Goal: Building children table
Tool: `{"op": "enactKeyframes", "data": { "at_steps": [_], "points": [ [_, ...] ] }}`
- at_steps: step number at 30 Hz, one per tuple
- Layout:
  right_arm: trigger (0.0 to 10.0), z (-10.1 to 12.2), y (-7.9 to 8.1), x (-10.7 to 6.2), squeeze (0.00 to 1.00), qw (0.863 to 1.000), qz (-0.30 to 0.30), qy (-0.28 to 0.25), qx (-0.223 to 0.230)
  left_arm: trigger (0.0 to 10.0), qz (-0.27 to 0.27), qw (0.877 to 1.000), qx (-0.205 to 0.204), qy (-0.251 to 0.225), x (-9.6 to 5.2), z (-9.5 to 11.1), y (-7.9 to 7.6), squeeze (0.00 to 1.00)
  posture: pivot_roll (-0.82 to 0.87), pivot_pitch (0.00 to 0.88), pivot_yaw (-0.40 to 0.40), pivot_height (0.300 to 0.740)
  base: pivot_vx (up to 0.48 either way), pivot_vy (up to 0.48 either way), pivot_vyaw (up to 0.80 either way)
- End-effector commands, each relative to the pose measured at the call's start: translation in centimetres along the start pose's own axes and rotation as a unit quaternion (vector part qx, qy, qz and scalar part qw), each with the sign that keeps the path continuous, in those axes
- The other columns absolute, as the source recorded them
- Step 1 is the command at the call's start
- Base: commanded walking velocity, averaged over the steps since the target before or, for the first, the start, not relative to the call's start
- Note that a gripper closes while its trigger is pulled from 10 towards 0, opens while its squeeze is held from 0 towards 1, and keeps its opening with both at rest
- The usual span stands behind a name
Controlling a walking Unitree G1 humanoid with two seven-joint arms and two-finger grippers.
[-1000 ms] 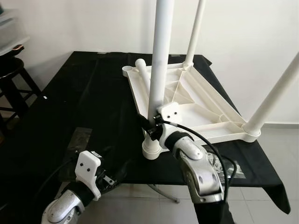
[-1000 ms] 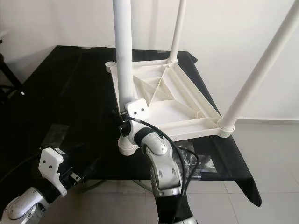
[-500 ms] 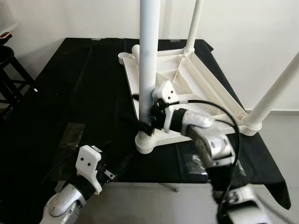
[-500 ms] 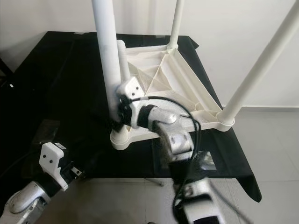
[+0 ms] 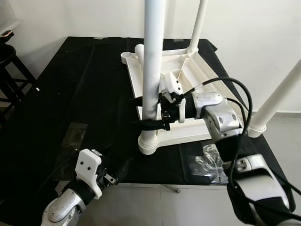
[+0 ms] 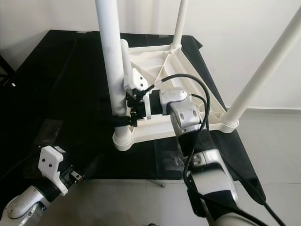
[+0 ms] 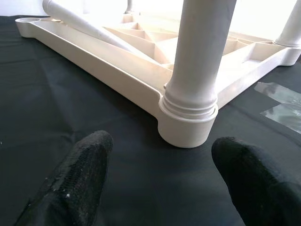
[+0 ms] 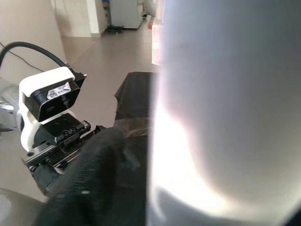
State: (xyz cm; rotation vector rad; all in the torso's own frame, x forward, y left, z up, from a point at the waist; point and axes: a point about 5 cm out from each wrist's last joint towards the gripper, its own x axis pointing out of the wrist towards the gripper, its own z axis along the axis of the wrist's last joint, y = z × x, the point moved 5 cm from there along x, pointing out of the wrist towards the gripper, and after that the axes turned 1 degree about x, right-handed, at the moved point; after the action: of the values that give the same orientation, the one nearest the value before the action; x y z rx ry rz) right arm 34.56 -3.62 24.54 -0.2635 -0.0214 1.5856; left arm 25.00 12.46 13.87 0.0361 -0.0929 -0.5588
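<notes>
The white children's table [image 5: 197,94] lay upside down on the black-draped bench [image 5: 70,94], its legs pointing straight up. The right claw [image 5: 149,113] was open around the near leg [image 5: 153,70] just above its socket. The left claw [image 7: 160,179] hovered spread wide and empty, near the bench's front edge, facing that socket.

Table top [image 5: 197,89] on cloth [image 5: 84,94] (stool [image 5: 9,70] left)

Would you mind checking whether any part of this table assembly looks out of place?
One white leg lies loose on the upturned tabletop, next to an empty corner socket, while three legs stand upright. The right gripper is open around the near leg; the left gripper is open, low beside its base.
</notes>
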Motion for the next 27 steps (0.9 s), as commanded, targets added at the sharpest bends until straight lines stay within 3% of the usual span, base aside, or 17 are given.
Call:
{"op": "enactKeyframes", "data": {
  "at_steps": [1, 10, 12, 13, 14, 15, 16, 17, 19, 20, 21, 22, 23, 27],
  "points": [
    [0.0, -0.1, 0.6, 0.1, 0.0, 0.999, 0.034, -0.005, 0.004, 10.0, -0.004, 1.0, -0.003, 0.004, -0.1, -0.1, -0.4, 0.0, -0.11, 0.139, -0.05, 0.74, 0.0, 0.0, 0.0],
    [0.0, -1.6, 1.3, -1.5, 0.0, 1.0, 0.019, -0.014, 0.02, 10.0, -0.004, 1.0, -0.004, 0.003, 0.0, -0.1, -0.3, 0.0, -0.12, 0.136, -0.051, 0.74, 0.0, 0.0, 0.0],
    [0.0, -3.1, 1.3, -1.5, 0.0, 0.998, -0.049, -0.013, 0.036, 10.0, -0.003, 1.0, -0.004, 0.003, 0.0, 0.0, -0.2, 0.0, -0.13, 0.138, -0.054, 0.74, 0.0, 0.0, 0.0],
    [0.0, -4.5, 1.0, -0.7, 0.0, 0.991, -0.118, -0.012, 0.066, 10.0, -0.002, 1.0, -0.003, 0.002, 0.0, 0.0, -0.1, 0.0, -0.14, 0.139, -0.055, 0.74, 0.0, 0.0, 0.0],
    [0.0, -4.5, 1.0, -0.7, 0.0, 0.991, -0.118, -0.012, 0.066, 10.0, -0.002, 1.0, -0.003, 0.002, 0.0, 0.0, -0.1, 0.0, -0.14, 0.139, -0.055, 0.74, 0.0, 0.0, 0.0],
    [0.0, -6.0, 0.2, 0.1, 0.0, 0.972, -0.215, -0.006, 0.092, 10.0, -0.002, 1.0, -0.003, 0.002, 0.0, 0.0, 0.0, 0.0, -0.14, 0.139, -0.055, 0.74, 0.0, 0.0, 0.0],
    [0.0, -6.0, 0.2, 0.1, 0.0, 0.972, -0.215, -0.006, 0.092, 10.0, -0.002, 1.0, -0.003, 0.002, 0.0, 0.0, 0.0, 0.0, -0.14, 0.139, -0.055, 0.74, 0.0, 0.0, 0.0],
    [0.0, -10.5, 1.6, 0.1, 0.0, 0.877, -0.45, 0.048, 0.162, 10.0, -0.002, 1.0, -0.002, 0.002, 0.0, 0.0, 0.3, 0.0, -0.15, 0.141, -0.037, 0.74, 0.0, 0.0, 0.0],
    [0.0, -10.5, 1.6, 0.1, 0.0, 0.877, -0.45, 0.048, 0.162, 10.0, -0.002, 1.0, -0.002, 0.002, 0.0, 0.0, 0.3, 0.0, -0.15, 0.141, -0.037, 0.74, 0.0, 0.0, 0.0],
    [0.0, -11.1, 2.9, 0.3, 0.0, 0.858, -0.481, 0.06, 0.17, 10.0, -0.002, 1.0, -0.001, 0.003, 0.1, 0.0, 0.4, 0.0, -0.16, 0.141, -0.035, 0.74, 0.0, 0.0, 0.0],
    [0.0, -11.2, 4.1, 1.5, 0.0, 0.869, -0.461, 0.063, 0.17, 10.0, -0.003, 1.0, -0.001, 0.003, 0.2, -0.1, 0.5, 0.0, -0.17, 0.128, -0.029, 0.74, 0.0, 0.0, 0.0],
    [0.0, -11.2, 4.1, 1.5, 0.0, 0.869, -0.461, 0.063, 0.17, 10.0, -0.003, 1.0, -0.001, 0.003, 0.2, -0.1, 0.5, 0.0, -0.17, 0.128, -0.029, 0.74, 0.0, 0.0, 0.0],
    [0.0, -11.1, 3.9, 1.8, 0.0, 0.878, -0.448, 0.062, 0.16, 10.0, -0.005, 1.0, -0.001, 0.005, 0.3, -0.2, 0.5, 0.0, -0.16, 0.114, -0.042, 0.74, 0.0, 0.0, 0.0],
    [0.0, -11.0, 2.6, 1.7, 0.0, 0.878, -0.448, 0.065, 0.156, 10.0, -0.004, 1.0, -0.002, 0.006, 0.4, -0.4, 0.6, 0.0, -0.16, 0.102, -0.04, 0.74, 0.0, 0.0, 0.0]
  ]
}}
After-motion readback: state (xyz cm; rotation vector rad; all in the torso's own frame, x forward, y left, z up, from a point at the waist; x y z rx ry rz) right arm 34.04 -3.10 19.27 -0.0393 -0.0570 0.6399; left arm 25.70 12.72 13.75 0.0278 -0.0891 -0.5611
